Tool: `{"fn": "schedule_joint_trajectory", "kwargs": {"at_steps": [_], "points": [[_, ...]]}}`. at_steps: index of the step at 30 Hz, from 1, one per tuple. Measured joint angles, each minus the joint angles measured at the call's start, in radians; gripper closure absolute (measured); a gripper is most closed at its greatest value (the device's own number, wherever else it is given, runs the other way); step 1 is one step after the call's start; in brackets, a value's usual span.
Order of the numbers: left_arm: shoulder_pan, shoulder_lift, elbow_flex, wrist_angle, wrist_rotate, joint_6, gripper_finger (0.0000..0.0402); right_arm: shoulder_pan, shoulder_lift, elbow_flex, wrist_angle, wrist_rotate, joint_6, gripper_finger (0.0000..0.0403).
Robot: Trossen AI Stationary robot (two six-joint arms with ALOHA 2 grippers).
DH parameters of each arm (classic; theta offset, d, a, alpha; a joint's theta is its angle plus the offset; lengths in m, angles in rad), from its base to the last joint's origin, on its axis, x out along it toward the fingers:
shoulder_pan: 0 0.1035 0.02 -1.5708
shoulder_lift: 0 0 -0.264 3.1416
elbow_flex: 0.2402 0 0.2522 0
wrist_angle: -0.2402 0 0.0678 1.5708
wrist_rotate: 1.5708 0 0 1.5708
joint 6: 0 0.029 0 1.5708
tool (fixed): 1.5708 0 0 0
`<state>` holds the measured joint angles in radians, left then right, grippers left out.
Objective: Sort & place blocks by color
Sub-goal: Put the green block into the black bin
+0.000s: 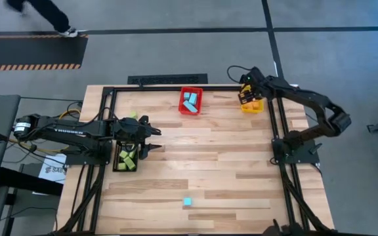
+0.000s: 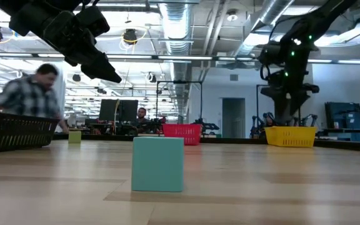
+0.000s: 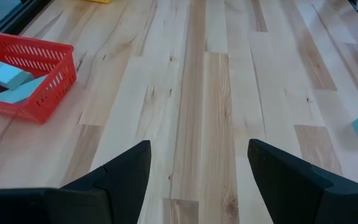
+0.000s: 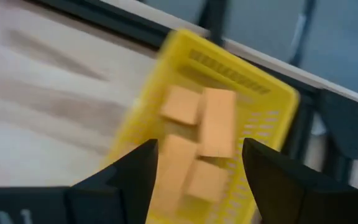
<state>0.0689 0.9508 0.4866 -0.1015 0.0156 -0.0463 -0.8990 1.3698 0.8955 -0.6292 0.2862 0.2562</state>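
While red bin (image 1: 190,101) holds blue blocks (image 1: 190,103) | yellow bin (image 4: 253,102): orange blocks (image 4: 201,146)

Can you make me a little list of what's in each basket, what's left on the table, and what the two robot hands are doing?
red bin: light blue blocks
yellow bin: orange blocks
black bin: lime green blocks
left on table: one light blue cube, near the front edge, and one lime green block, behind the black bin
left gripper: open, empty, beside the black bin
right gripper: open, empty, over the yellow bin
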Motion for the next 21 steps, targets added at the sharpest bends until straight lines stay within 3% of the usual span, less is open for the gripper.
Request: {"fn": "schedule_joint_trajectory", "kwargs": {"at_steps": [5,10,12,14,17,21], "points": [[0.0,0.0,0.0,-0.028,0.001,0.0,0.0144,0.116,-0.058,0.026,0.002,-0.118,0.031,0.0148],[0.0,0.0,0.0,-0.059,-0.015,-0.039,0.0144,0.311,-0.095,0.026,0.02,-0.188,0.047,0.0148],[0.0,0.0,0.0,-0.081,-0.105,-0.091,0.0144,0.399,-0.094,0.026,0.021,-0.196,0.072,0.0148],[0.018,0.0,0.006,-0.149,-0.258,-0.182,0.0144,0.487,-0.089,0.026,0.029,-0.2,0.101,0.0148],[0.122,0.004,0.068,-0.324,-0.36,-0.273,0.0144,0.604,-0.077,0.026,0.053,-0.209,0.129,0.0148],[0.336,0.053,0.15,-0.468,-0.277,-0.174,0.0144,0.714,-0.072,0.026,0.099,-0.211,0.151,0.0148]]}}
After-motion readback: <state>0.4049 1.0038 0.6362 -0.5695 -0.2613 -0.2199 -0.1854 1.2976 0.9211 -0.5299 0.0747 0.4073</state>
